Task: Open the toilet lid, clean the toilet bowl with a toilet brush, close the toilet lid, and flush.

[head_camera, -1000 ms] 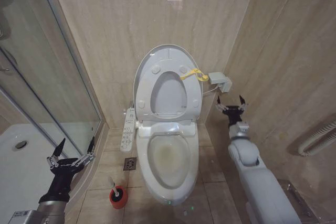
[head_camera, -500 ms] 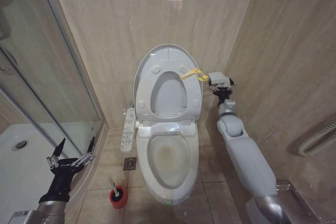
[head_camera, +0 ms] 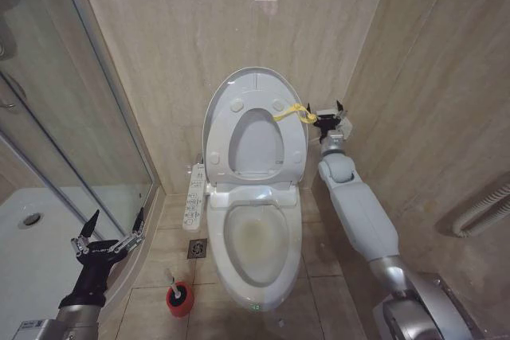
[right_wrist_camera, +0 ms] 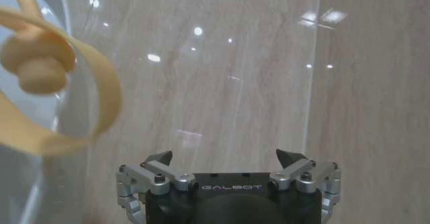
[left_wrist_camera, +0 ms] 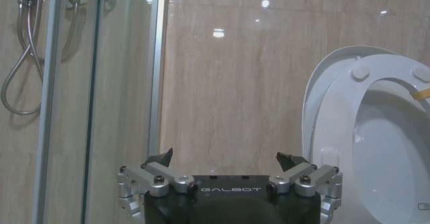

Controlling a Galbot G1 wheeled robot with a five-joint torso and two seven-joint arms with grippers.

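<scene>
Both my fingers are spread and empty; right gripper (head_camera: 328, 113) has risen beside yellow strap (head_camera: 295, 113) on raised toilet lid (head_camera: 255, 89); toilet brush (head_camera: 177, 291) untouched on floor; left gripper (head_camera: 109, 232) low.

My right arm is extended forward and up, its hand (head_camera: 330, 115) raised with fingers spread apart. My left arm is low at my side, its hand (head_camera: 109, 229) pointing forward, fingers spread wide, gripping nothing.
</scene>
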